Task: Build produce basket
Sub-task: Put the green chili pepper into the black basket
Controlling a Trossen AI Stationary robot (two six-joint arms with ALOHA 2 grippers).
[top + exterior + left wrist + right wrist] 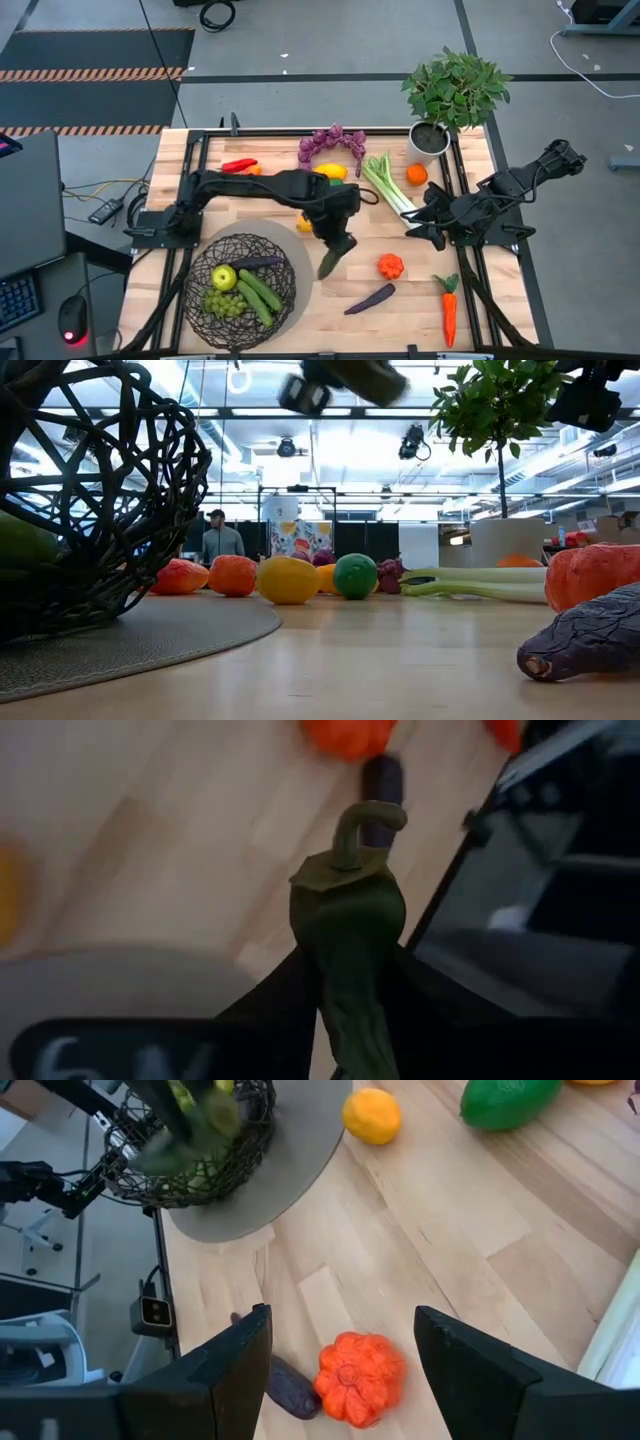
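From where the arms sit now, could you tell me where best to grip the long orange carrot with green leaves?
Probably the thick orange upper body of the long orange carrot, just below its leaves, from straight above. It lies flat, tapering toward the near table edge, so end effector fingers should close across its width.

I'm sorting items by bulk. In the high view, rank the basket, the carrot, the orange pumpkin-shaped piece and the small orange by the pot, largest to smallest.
1. Basket, by far the widest.
2. Carrot, long and thin.
3. Orange pumpkin-shaped piece.
4. Small orange, looking only slightly smaller than the pumpkin-shaped piece; those two are close.
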